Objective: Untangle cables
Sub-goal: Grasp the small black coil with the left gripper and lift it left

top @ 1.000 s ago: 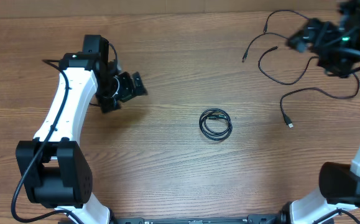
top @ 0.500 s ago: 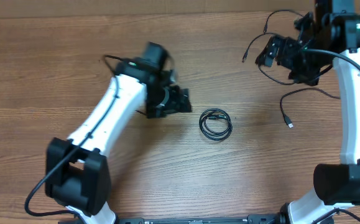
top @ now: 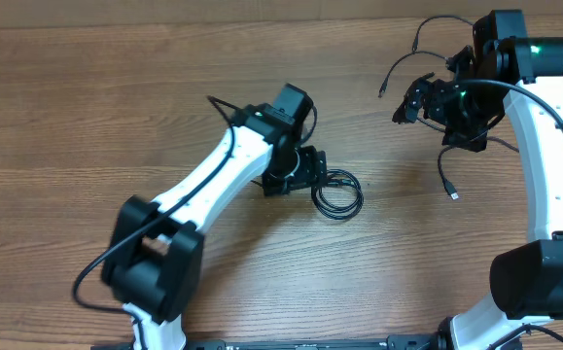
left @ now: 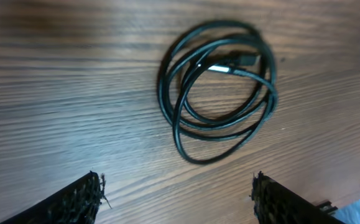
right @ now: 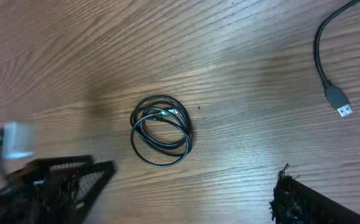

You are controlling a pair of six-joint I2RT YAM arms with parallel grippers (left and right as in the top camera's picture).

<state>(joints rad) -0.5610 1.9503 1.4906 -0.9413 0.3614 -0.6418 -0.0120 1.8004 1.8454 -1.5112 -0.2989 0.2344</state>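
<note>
Partly done: loose strands at two o'clock, one coiled cable at centre, not yet undone. Left gripper at its nine o'clock, fingers apart; right gripper likewise spread, empty.

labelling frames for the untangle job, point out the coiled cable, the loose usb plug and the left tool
coiled cable (left: 242, 60), left wrist view, on the plug lying inside the coil
usb plug (right: 337, 98), right wrist view, on its black housing
left tool (top: 315, 173), overhead view, midway between its fingertips
</note>
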